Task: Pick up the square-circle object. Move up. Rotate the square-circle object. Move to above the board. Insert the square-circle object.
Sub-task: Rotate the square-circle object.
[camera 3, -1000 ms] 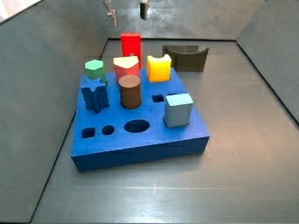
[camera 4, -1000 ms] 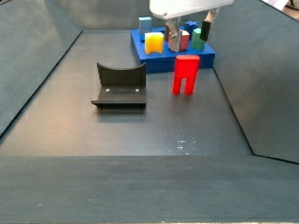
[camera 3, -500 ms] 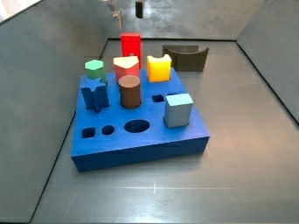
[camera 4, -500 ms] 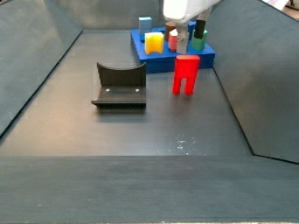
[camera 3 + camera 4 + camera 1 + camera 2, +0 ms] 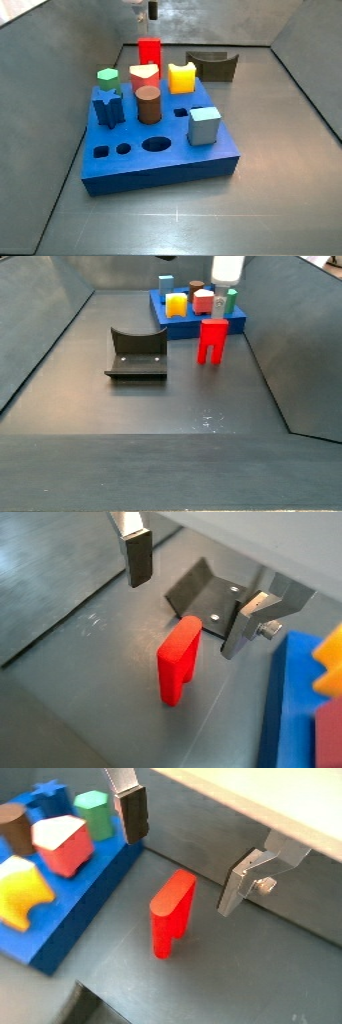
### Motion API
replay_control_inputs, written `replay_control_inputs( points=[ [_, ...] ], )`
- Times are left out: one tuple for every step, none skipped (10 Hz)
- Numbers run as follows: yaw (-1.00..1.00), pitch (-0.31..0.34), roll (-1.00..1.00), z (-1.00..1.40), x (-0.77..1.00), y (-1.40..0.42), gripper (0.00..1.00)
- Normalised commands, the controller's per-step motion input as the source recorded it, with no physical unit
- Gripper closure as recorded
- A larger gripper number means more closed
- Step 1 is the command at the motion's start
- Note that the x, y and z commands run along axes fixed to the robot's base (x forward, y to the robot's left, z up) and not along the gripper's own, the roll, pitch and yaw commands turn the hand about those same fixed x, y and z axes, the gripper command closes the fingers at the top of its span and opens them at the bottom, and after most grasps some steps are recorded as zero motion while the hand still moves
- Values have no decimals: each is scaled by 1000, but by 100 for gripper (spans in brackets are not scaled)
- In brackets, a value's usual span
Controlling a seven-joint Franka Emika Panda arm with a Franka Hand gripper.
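Square-circle object [image 5: 213,340], a bright red tall block, stands upright on the dark floor just beside the thick blue board [image 5: 158,141], untouched as before. Since a second ago the gripper [image 5: 187,594] has stayed at the same height; it hangs above the block, silver fingers [image 5: 131,809] spread wide. At the block's 9 o'clock in a side view sits the dark L-shaped fixture [image 5: 135,353].

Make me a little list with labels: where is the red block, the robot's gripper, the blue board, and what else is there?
red block: the square-circle object stands upright on the floor beside the board, not held
gripper: the gripper is open, above the red block, fingers apart on either side, not touching it
board: the board is blue, with coloured pegs in it
also there: the fixture on the floor
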Motion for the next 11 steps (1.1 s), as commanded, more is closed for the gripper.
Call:
replay_control_inputs(
  points=[
    [1000,7,-3,-16,13,-5,0],
    [1000,8,-3,-16,13,-5,0],
    [1000,8,-3,-16,13,-5,0],
    [1000,8,-3,-16,13,-5,0],
    [1000,9,-4,-16,13,-5,0],
    [1000,9,-4,-16,13,-5,0],
    [1000,10,-4,-16,13,-5,0],
    [1000,10,-4,-16,13,-5,0],
    [1000,11,-4,-16,13,-5,0],
    [1000,11,-4,-16,13,-5,0],
    [1000,12,-5,-16,13,-5,0]
  ],
)
